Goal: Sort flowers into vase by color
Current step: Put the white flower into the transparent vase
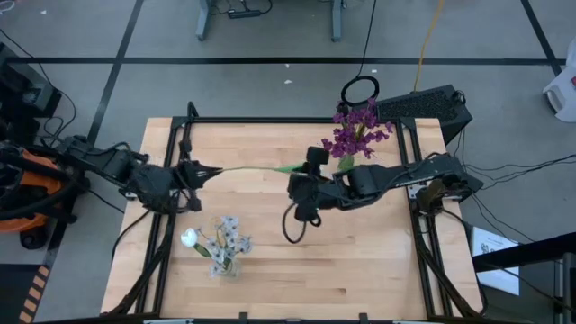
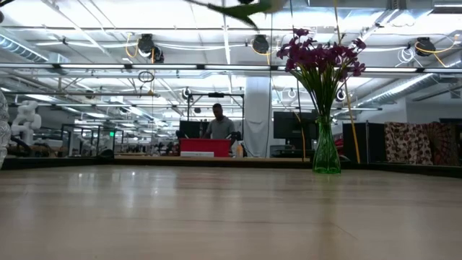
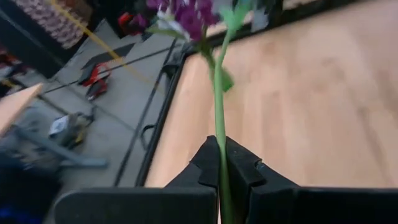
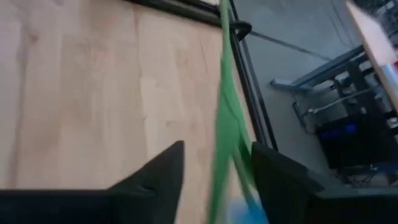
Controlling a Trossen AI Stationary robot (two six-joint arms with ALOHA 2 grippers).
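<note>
Left gripper (image 3: 219, 163) is clenching the long thin green flower stem (image 1: 247, 168), which is stretching level above the wooden table (image 1: 360, 261); right gripper (image 4: 214, 163) is standing released around its leafy end; purple blossoms are sitting in the green glass vase (image 2: 326, 148).

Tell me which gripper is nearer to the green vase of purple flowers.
Right. The right gripper sits just inward of the green vase at the table's far edge. The left gripper, shut on a flower stem, is across the table near its left edge.
</note>
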